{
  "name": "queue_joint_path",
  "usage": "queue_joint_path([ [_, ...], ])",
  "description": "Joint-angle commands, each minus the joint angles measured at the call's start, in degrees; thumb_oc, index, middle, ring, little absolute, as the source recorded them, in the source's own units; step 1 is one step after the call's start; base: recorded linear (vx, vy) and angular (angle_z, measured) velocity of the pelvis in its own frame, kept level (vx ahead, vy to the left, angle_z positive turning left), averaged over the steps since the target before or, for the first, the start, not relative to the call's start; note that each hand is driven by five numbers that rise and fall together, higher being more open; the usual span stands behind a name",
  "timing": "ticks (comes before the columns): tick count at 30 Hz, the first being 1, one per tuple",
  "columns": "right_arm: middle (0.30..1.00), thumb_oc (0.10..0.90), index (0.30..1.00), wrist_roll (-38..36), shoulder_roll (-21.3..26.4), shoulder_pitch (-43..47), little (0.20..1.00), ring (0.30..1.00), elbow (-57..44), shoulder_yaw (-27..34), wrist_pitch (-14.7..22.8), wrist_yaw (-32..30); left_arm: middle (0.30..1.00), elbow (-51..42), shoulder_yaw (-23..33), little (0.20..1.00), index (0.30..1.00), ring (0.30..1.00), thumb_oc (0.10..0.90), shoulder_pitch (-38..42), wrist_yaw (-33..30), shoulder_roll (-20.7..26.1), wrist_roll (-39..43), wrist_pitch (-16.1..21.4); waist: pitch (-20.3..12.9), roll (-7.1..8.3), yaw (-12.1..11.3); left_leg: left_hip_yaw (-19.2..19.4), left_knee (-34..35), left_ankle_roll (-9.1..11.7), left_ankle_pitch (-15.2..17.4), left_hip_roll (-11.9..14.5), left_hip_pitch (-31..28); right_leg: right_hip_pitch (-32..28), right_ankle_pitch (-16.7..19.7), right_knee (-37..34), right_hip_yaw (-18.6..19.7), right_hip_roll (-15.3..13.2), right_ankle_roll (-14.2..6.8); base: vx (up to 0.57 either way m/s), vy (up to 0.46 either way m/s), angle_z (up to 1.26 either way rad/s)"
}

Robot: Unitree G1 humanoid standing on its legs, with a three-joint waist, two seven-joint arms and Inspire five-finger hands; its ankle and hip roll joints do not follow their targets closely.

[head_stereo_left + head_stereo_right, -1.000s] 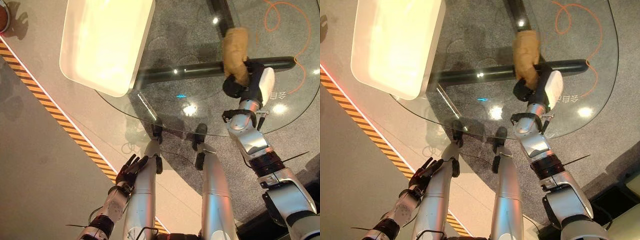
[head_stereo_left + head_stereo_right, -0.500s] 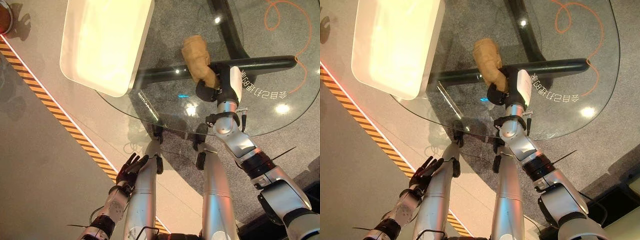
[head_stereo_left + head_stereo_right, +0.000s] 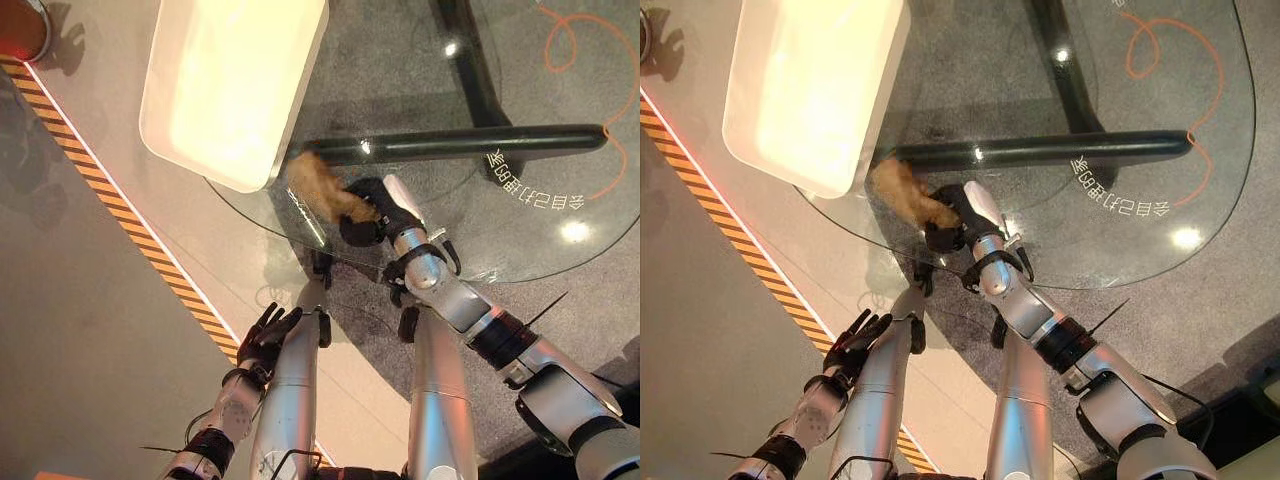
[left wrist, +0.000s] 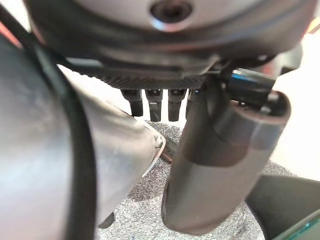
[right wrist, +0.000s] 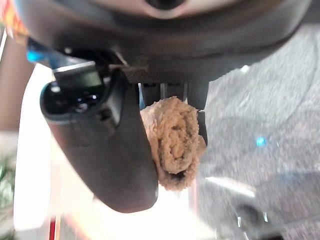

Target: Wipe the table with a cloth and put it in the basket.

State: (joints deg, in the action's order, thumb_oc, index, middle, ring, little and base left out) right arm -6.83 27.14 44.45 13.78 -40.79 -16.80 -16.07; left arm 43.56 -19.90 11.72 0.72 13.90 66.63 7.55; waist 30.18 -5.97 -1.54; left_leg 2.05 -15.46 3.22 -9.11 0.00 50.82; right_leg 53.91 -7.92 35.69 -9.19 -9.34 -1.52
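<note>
— What sort of place is this?
— A showroom or lab: a round glass table on grey carpet, yellow-black hazard tape across the floor.

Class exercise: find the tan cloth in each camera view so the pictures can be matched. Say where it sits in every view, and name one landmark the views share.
Left eye view: the cloth is left of centre, at the glass table's near edge, held by the right hand.
Right eye view: cloth at the white basket's near corner.
Right wrist view: cloth in the centre, beside the thumb.
Left wrist view: not in it.
Shared landmark: the white basket.
</note>
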Motion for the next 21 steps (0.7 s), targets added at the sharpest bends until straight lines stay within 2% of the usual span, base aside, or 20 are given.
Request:
queue_joint_path([
  [1,0.3,0.1,0.3,-2.2,-1.8,1.0,0.2,0.3,-6.5,-0.9,4.1,1.0,0.9,-1.2,-3.5,0.9,0.9,0.9,0.8,-1.7,1.7,-2.4,0.0,-2.1,-0.4,-0.16,-0.3,6.0,-9.6,-2.1,11.4,-3.7,1.8,1.7,10.3,-12.9,0.4,2.4,-3.5,0.05,-0.024,0.08],
  [2,0.3,0.1,0.3,-2.7,-1.8,-0.2,0.2,0.3,-6.4,-1.0,4.3,0.5,0.9,-1.3,-4.0,0.9,0.9,0.9,0.8,-2.7,1.7,-2.3,0.0,-2.1,-0.4,-0.24,-0.4,5.6,-10.2,-1.7,13.3,-3.5,0.1,0.3,8.5,-11.8,0.7,2.6,-3.9,0.0,-0.02,0.07],
  [11,0.3,0.1,0.3,-3.4,-1.5,-0.5,0.2,0.3,-5.2,0.9,5.1,-2.3,0.9,-0.8,-4.2,0.9,0.9,0.9,0.8,-2.3,1.5,-2.3,0.1,-1.9,-0.4,-0.13,-0.1,5.8,-10.4,-1.8,13.5,-3.2,0.3,0.6,8.7,-11.8,0.7,2.6,-3.9,0.01,-0.004,0.0],
  [21,0.3,0.1,0.3,-3.5,-1.2,-1.1,0.2,0.3,-3.8,5.8,5.2,-12.0,0.9,-1.1,-4.0,0.9,0.9,0.9,0.8,-2.7,1.4,-2.4,0.3,-2.0,-0.4,-0.28,0.3,6.0,-10.4,-1.9,13.7,-3.1,0.1,0.6,8.8,-11.9,1.1,2.7,-3.8,0.0,0.0,0.0],
])
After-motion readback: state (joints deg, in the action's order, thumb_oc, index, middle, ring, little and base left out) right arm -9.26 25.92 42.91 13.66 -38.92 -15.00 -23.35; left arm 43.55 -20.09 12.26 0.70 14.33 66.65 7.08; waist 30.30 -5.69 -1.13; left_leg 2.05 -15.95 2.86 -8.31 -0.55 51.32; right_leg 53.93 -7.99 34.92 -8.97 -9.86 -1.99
